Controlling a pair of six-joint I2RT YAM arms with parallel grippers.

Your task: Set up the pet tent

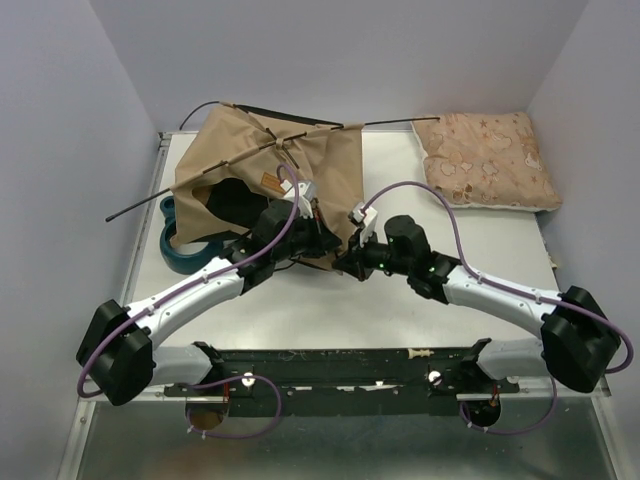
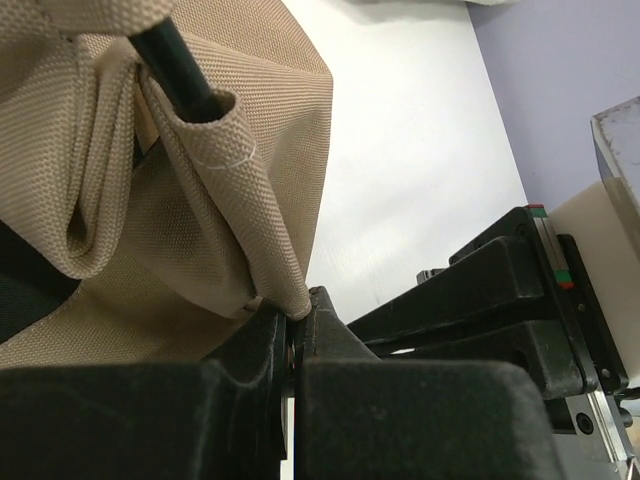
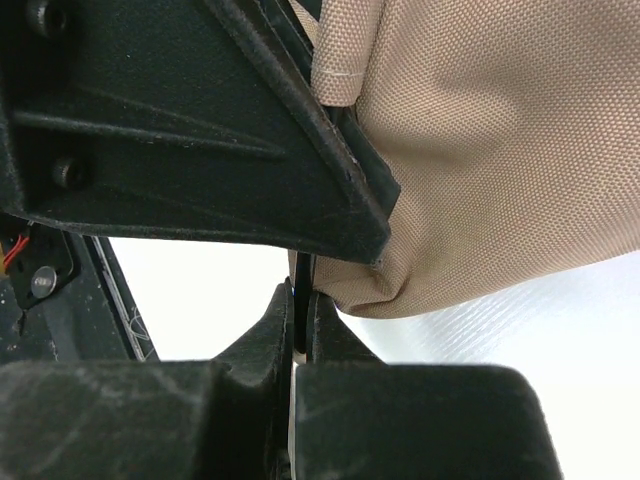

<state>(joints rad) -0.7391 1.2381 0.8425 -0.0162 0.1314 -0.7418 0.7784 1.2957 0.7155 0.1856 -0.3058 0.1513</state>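
Left hand (image 2: pixel 299 322) pinches a corner of the pet tent (image 2: pixel 200 220), its fabric bunched just above.

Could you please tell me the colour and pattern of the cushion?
The cushion is dusty pink with pale star shapes, seen best in the top external view.
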